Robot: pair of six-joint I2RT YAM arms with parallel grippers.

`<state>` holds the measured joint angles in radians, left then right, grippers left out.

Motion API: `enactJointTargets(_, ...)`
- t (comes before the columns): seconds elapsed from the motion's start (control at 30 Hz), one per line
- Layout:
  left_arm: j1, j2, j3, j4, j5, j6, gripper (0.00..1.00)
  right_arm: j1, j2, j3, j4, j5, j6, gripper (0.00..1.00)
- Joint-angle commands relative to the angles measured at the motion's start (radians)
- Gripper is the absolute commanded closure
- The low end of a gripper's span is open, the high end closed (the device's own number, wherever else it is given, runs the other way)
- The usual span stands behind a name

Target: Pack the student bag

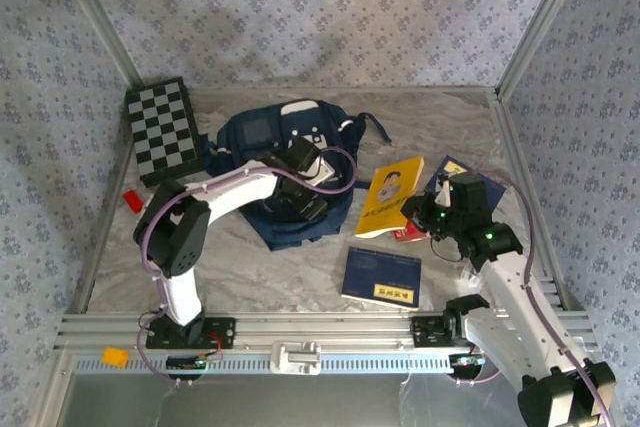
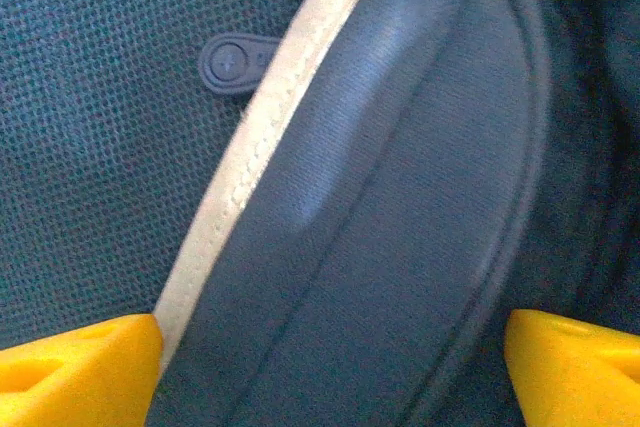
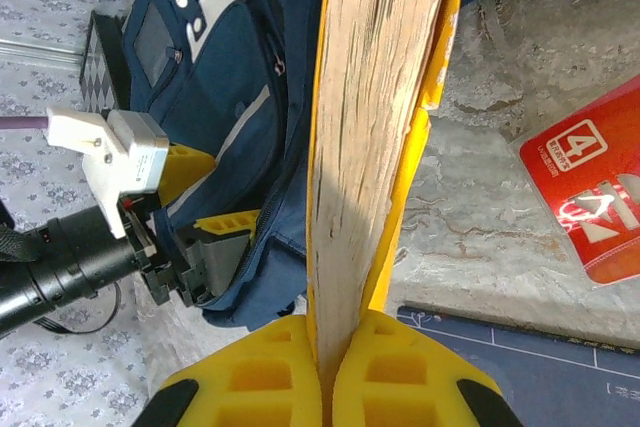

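The bag (image 1: 250,137) lies back-centre, soft and floppy (likely to sag); its white-trimmed rim looks the best hold. The left gripper (image 2: 330,367) stands wide over it; the right gripper (image 3: 330,347) clamps a book (image 3: 370,97).

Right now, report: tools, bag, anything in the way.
Left tool open over student bag. Right tool shut on yellow book, beside the bag. Left arm across bag, may block entry.
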<state>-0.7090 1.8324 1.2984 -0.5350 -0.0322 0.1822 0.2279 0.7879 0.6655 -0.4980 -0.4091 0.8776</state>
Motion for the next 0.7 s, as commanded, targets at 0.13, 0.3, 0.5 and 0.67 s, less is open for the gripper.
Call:
enactJointTargets(0.13,0.021,-0.006,0.014,0.055,0.021,0.041,0.49,-0.010,-0.027,0.023,0.030,-0.036,-0.060,1.00)
enactJointTargets(0.3,0.026,-0.040,0.015,0.061,0.045,0.047,0.83,-0.027,-0.058,0.006,0.026,-0.045,-0.065,1.00)
enactJointTargets(0.5,0.028,-0.116,0.034,0.032,0.042,0.066,0.98,-0.045,-0.092,0.015,-0.013,-0.041,-0.068,1.00)
enactJointTargets(0.67,0.026,-0.199,0.064,0.011,-0.004,0.074,1.00,-0.065,-0.077,0.043,-0.017,-0.081,-0.078,1.00)
